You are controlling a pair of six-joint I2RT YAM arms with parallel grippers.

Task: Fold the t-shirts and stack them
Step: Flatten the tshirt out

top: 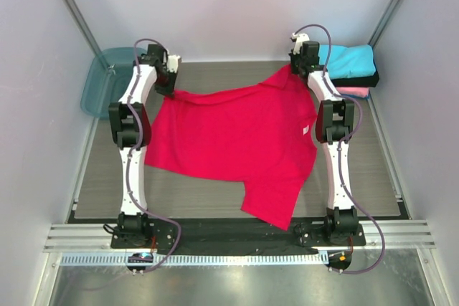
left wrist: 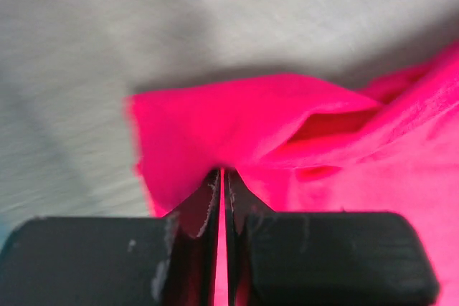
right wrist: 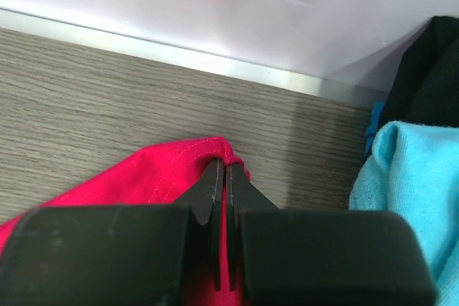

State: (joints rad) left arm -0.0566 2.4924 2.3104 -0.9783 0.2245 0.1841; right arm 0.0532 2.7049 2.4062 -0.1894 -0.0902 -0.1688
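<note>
We note the pink t-shirt [top: 353, 92] shows only as a sliver under the black t-shirt [top: 364, 80], which is itself mostly covered by the cyan t-shirt [top: 349, 60]. The right arm [top: 331, 116] hides part of the red t-shirt [top: 237, 130] along its right edge. In the left wrist view the table [left wrist: 79, 41] is blurred. The white tag [top: 306, 129] is too small to read.

The spread t-shirt [top: 229, 141] is plain bright red. The folded t-shirts [top: 348, 62] are cyan, black, pink and blue. The surface [top: 215, 202] is streaky grey.

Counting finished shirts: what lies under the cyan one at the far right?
Under the cyan shirt lies a black shirt, then a pink shirt, then a blue one; only their edges show, the rest is covered.
</note>
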